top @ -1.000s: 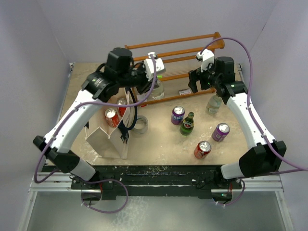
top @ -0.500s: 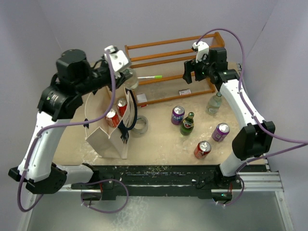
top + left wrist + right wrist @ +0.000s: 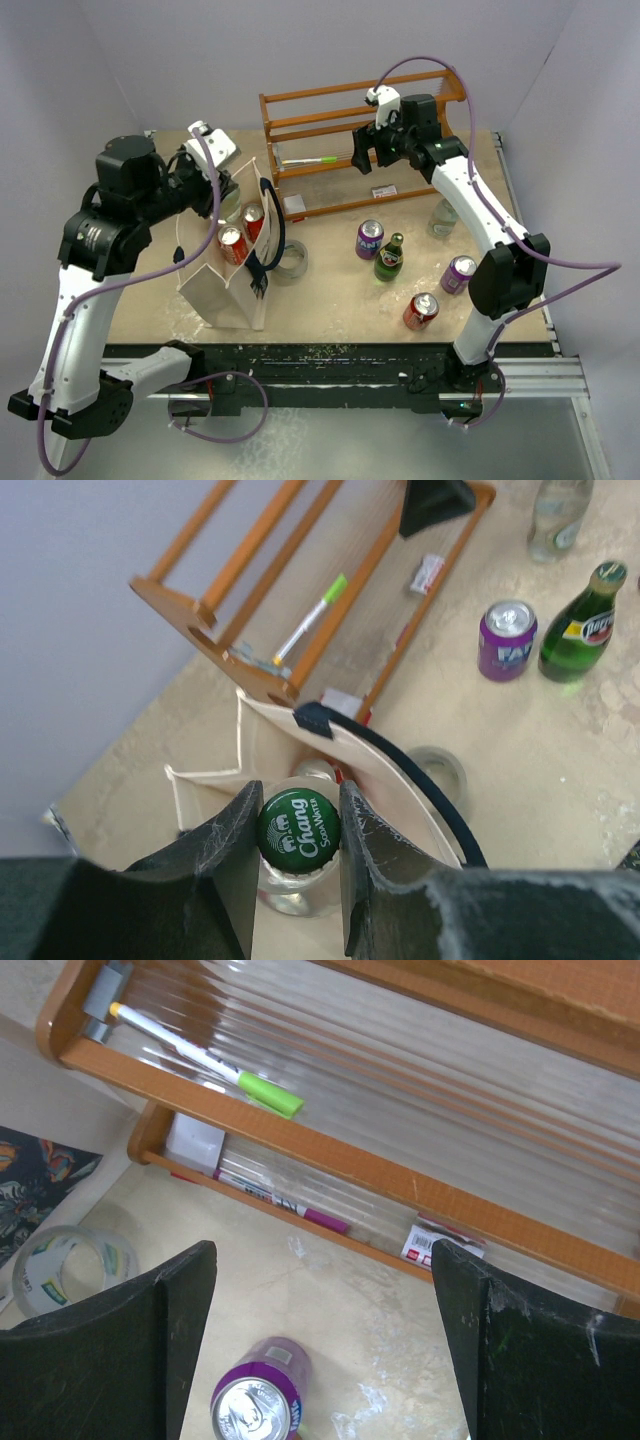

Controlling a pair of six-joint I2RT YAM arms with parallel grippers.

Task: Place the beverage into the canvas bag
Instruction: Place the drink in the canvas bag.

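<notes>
The left tool [image 3: 298,802] is pinched on the neck of a clear glass bottle [image 3: 298,832] with a green cap. It holds the bottle upright over the open mouth of the canvas bag [image 3: 275,735], though I cannot tell whether the base has passed the bag's rim. The bag stands on the bench [image 3: 340,300] with two red cans [image 3: 232,242] inside it, while the right tool [image 3: 322,1250] is spread wide and empty, well off to the bag's right and beyond it, by the wooden rack [image 3: 350,1165].
</notes>
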